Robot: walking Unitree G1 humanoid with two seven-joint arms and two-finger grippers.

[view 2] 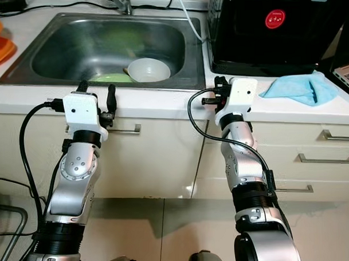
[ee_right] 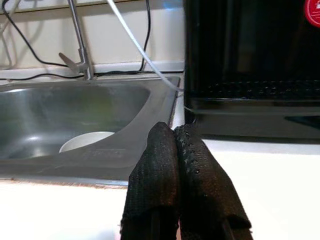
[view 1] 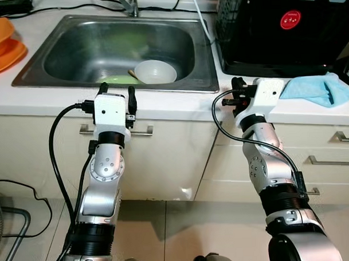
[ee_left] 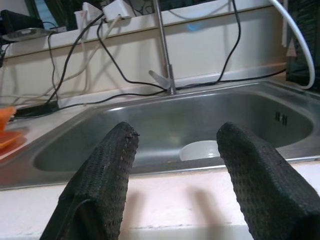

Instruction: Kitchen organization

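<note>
A white bowl [view 1: 155, 71] lies in the steel sink [view 1: 85, 47], partly on a green plate [view 1: 116, 79], with a wooden stick poking out beside it. My left gripper [view 1: 117, 93] is open, held over the counter's front edge just before the sink; its fingers [ee_left: 107, 165] frame the bowl [ee_left: 200, 149] in the left wrist view. My right gripper [view 1: 237, 82] is shut with nothing in it, its fingertips [ee_right: 175, 140] pressed together. It hovers above the counter at the sink's front right corner, next to a blue cloth [view 1: 316, 88].
A black appliance [view 1: 280, 29] stands on the counter right of the sink. Orange plates [view 1: 2, 48] sit at the far left. The faucet [view 1: 130, 5], cables and a white hose [view 1: 200, 18] run behind the sink. Drawers with metal handles [view 1: 344, 137] are below.
</note>
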